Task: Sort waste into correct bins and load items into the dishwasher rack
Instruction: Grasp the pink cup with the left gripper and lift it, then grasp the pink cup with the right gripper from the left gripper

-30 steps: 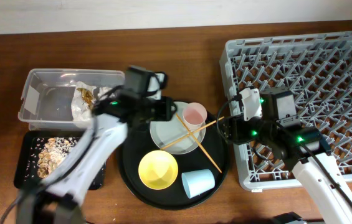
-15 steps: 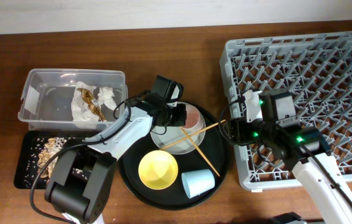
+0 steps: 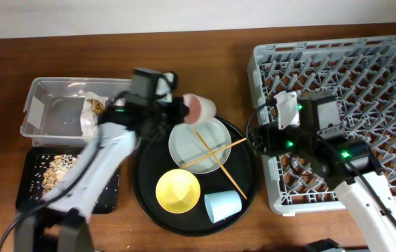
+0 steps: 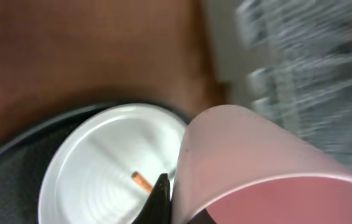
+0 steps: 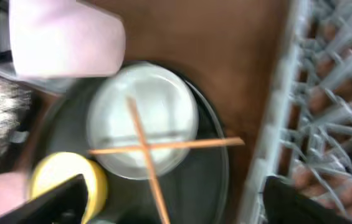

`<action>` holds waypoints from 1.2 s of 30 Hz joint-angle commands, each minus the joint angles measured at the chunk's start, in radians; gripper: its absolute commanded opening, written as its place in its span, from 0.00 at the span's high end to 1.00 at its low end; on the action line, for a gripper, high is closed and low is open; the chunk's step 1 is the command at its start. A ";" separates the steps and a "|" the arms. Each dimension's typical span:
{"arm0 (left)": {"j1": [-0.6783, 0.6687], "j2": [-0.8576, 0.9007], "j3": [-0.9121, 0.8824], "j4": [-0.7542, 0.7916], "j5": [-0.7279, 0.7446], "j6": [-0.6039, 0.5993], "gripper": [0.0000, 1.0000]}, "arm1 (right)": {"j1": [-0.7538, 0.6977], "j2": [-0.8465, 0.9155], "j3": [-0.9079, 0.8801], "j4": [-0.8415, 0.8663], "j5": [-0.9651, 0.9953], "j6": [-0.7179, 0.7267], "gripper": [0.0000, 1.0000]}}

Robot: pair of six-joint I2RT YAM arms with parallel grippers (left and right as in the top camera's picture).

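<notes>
Two chopsticks (image 3: 214,149), pink cup (image 3: 199,107), blue cup (image 3: 223,205)

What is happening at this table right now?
The left gripper is shut on the pink cup and holds it tipped on its side by the plate. The right gripper is open and empty beside the dishwasher rack. The chopsticks lie crossed on the plate, with the yellow bowl and blue cup nearby. The rack holds nothing yet.
</notes>
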 commanded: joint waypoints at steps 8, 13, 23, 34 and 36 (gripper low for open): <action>0.163 -0.081 0.020 0.221 1.079 -0.011 0.99 | 0.005 -0.009 0.093 0.385 -0.766 -0.002 0.01; 0.092 -0.081 0.020 0.286 1.086 -0.012 0.99 | 0.005 -0.002 0.093 0.365 -0.768 -0.004 0.01; 0.063 -0.083 0.020 0.344 1.080 -0.041 0.99 | 0.016 0.029 0.093 0.360 -0.805 -0.003 0.01; 0.035 -0.083 0.020 0.360 1.069 -0.041 0.99 | 0.058 0.053 0.093 0.437 -0.801 -0.003 0.36; 0.035 -0.083 0.020 0.360 1.069 -0.040 0.99 | 0.058 0.053 0.093 0.437 -0.800 -0.003 0.40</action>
